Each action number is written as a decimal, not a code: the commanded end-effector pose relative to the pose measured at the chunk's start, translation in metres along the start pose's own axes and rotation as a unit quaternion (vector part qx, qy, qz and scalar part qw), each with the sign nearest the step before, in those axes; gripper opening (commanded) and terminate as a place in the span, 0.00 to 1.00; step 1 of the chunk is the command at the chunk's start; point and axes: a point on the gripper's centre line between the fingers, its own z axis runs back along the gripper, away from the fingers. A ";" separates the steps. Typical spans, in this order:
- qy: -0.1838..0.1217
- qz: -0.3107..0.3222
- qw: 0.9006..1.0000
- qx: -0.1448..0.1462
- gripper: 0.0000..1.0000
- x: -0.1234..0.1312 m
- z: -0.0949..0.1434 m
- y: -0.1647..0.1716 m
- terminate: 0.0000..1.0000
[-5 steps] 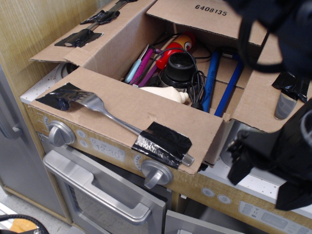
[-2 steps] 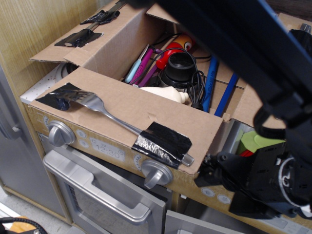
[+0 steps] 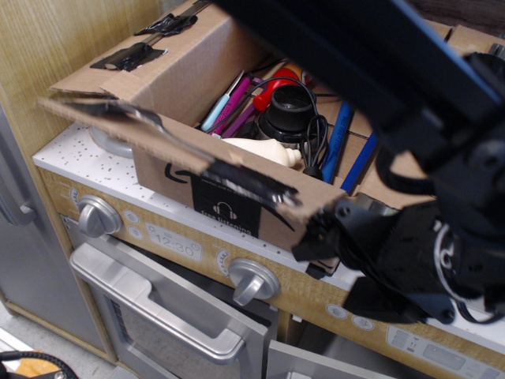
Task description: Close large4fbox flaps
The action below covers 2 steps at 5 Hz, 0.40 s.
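The large4fbox stands open on a toy stove top, its smile-arrow logo and black label facing me. Its front flap is lifted to about level, so I see it edge-on, with the taped fork along it. The left flap lies outward with black tape on it. The right flap shows only in part and the far flap is hidden behind my arm. My black gripper is under the front flap's right end, touching it. Its fingers are not clear.
Inside the box lie a red item, a black round object, blue sticks and a cream object. Below are the white speckled stove top, knobs and the oven handle. A wooden wall stands at the left.
The front flap hung down over the stove front and has swung up to about level, uncovering the logo. My gripper moved left and up under the flap's right end.
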 end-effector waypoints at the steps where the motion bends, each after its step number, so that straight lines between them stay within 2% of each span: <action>1: -0.016 -0.023 0.999 0.028 1.00 0.037 0.032 0.037 0.00; 2: -0.029 -0.051 0.997 0.044 1.00 0.057 0.041 0.050 0.00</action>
